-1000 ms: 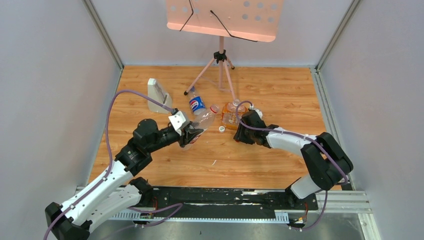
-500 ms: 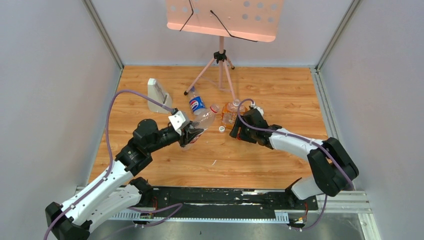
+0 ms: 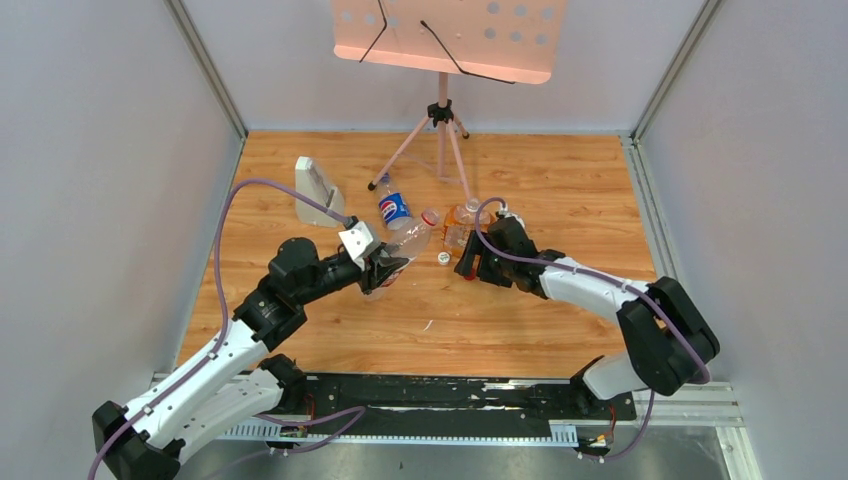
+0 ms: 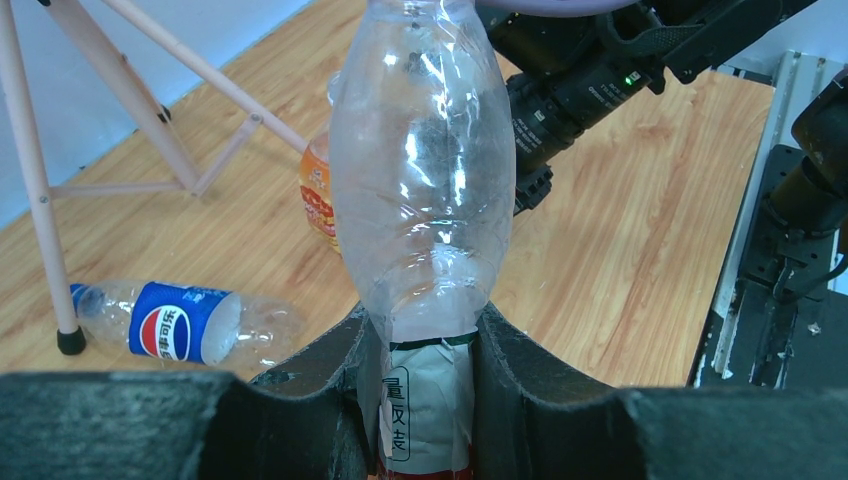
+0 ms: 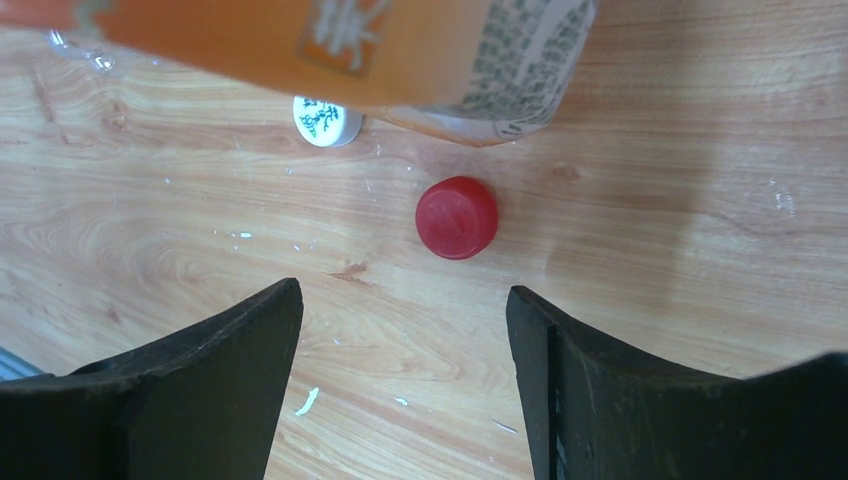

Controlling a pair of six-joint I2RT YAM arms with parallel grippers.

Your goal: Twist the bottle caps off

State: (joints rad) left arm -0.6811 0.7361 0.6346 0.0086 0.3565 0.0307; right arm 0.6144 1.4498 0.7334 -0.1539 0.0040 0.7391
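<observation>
One small round red plastic cap (image 5: pixel 457 217) lies loose just ahead of the wide-open, empty right gripper (image 5: pixel 402 295), while the left gripper (image 4: pixel 425 330) clamps a clear plastic bottle (image 4: pixel 425 180).

- Bright, even light from above; soft shadows lie on the table (image 3: pixel 560 330).
- White glints speckle the clear bottle (image 4: pixel 425 150) in the left wrist view.
- Right wrist view: the orange bottle (image 5: pixel 300 30) is blurred up close; a broad soft shadow lies beside the red cap (image 5: pixel 457 217).
</observation>
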